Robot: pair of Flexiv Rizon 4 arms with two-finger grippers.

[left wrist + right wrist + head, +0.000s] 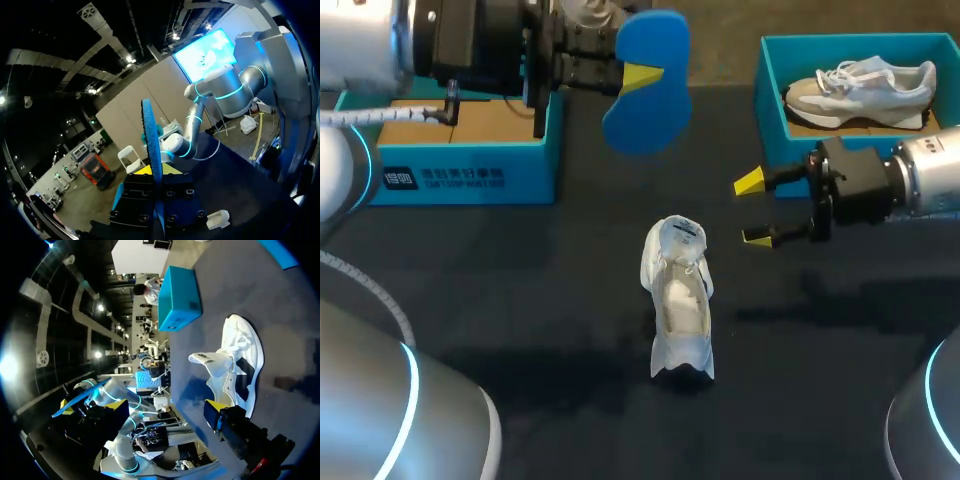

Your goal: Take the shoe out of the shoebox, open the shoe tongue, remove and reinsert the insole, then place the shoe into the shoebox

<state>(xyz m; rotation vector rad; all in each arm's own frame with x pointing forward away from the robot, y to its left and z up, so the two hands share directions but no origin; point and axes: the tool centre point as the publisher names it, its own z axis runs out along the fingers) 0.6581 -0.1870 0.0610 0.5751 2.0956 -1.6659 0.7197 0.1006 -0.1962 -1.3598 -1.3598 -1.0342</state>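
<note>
The insole looks like matt blue foam, the white shoe soft mesh cloth, the dark counter matt, and the teal shoebox smooth card.

A dark table fills the head view, its top matte and black (cloth-like, by the look). Light falls on it softly, leaving blurred darker patches. The right wrist view shows the same top, smooth and even.

Shoe: white, upright on its sole mid-table, tongue pulled open; insole: blue, pinched in left gripper, clear of the table. Left shoebox: teal, open, far-left corner; right shoebox: teal, open, far-right corner, holding a grey-white sneaker.
</note>
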